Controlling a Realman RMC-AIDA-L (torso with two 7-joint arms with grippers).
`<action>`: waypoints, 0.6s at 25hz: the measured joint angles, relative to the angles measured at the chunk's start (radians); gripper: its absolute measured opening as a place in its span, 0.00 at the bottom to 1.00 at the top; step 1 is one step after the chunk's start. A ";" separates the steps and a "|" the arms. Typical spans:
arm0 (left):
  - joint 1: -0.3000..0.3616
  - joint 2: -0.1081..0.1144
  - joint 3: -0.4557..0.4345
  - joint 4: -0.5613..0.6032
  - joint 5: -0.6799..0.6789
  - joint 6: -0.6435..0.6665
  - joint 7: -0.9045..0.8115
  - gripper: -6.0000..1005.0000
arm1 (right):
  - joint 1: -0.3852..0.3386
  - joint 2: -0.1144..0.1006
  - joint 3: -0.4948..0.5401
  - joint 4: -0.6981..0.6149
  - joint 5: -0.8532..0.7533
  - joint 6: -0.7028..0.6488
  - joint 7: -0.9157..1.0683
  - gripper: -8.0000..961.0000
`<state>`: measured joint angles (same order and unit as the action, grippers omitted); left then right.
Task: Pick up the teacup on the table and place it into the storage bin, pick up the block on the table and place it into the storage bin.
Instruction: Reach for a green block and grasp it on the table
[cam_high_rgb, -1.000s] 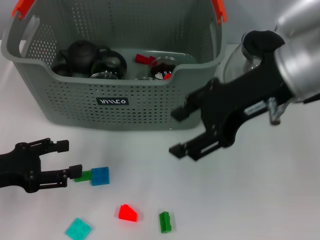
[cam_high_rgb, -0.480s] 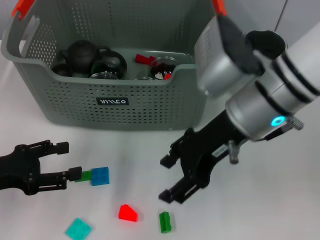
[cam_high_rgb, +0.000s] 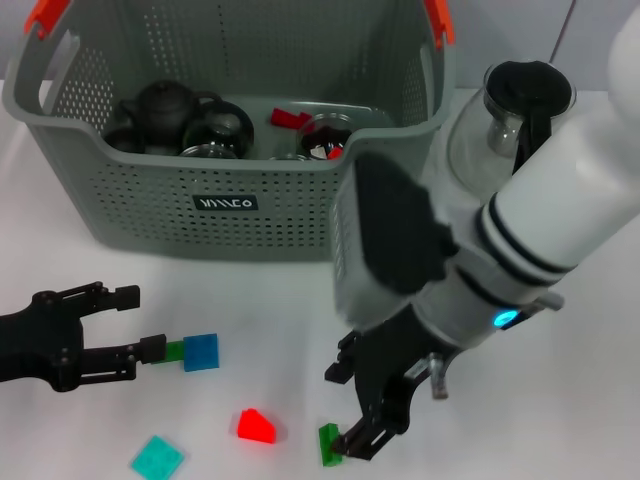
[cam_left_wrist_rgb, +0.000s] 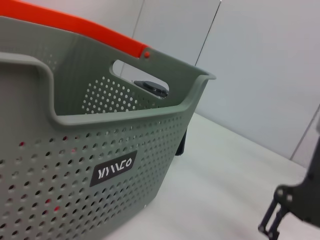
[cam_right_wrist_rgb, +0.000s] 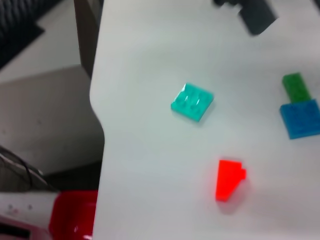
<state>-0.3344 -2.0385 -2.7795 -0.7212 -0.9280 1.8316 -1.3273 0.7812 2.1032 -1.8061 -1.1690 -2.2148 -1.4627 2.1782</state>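
A: What's moved vs a sec ago?

B: Right arm swung down and fwd from beside the storage bin (cam_high_rgb: 230, 130) to the near part of the counter (cam_high_rgb: 560, 400). Right end effector (cam_high_rgb: 352, 410) now low, right over the dark green block (cam_high_rgb: 328, 443), fingers apart, one tip touching or just above it; can't tell which. Left end effector (cam_high_rgb: 140, 322) hasn't shifted.

A: Left one's state?

B: Fingers apart, low over the counter at the robot's left, holding nothing. Lower tip is just beside a small green block (cam_high_rgb: 170, 351), which touches a blue block (cam_high_rgb: 201, 352).

A: Other blocks?

B: Red block (cam_high_rgb: 255, 426) between the blue one and the dark green one, nearer the dark green. Teal block (cam_high_rgb: 157, 457) nearest the counter's front edge, left of the red. Right wrist view shows the teal (cam_right_wrist_rgb: 192, 101), red (cam_right_wrist_rgb: 229, 179), blue (cam_right_wrist_rgb: 300, 118) and green (cam_right_wrist_rgb: 296, 86) blocks lying flat, apart except blue/green touching.

A: Bin?

B: At the back of the counter, upright, orange-red handle tabs (cam_high_rgb: 46, 14) on top, black label (cam_high_rgb: 225, 203) on the front wall. Inside: black teapot (cam_high_rgb: 165, 108), glassware, bits of red. Left wrist view shows its perforated wall (cam_left_wrist_rgb: 100, 150) close by.

A: Anything else?

B: Clear glass pot w/ black lid (cam_high_rgb: 510, 110) just right of the bin, partly behind the right arm.
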 joint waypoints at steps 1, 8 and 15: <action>0.000 -0.001 0.000 0.000 0.000 -0.001 0.000 0.87 | -0.002 0.000 -0.025 -0.001 -0.002 0.017 0.000 0.82; 0.000 -0.003 -0.005 0.002 0.000 -0.002 0.000 0.87 | -0.006 0.003 -0.094 0.008 -0.003 0.053 -0.001 0.82; 0.000 -0.006 -0.007 0.003 -0.002 0.001 0.001 0.87 | -0.017 0.004 -0.139 0.013 -0.003 0.092 -0.007 0.82</action>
<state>-0.3348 -2.0442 -2.7866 -0.7183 -0.9296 1.8326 -1.3262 0.7642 2.1073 -1.9447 -1.1558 -2.2182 -1.3705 2.1717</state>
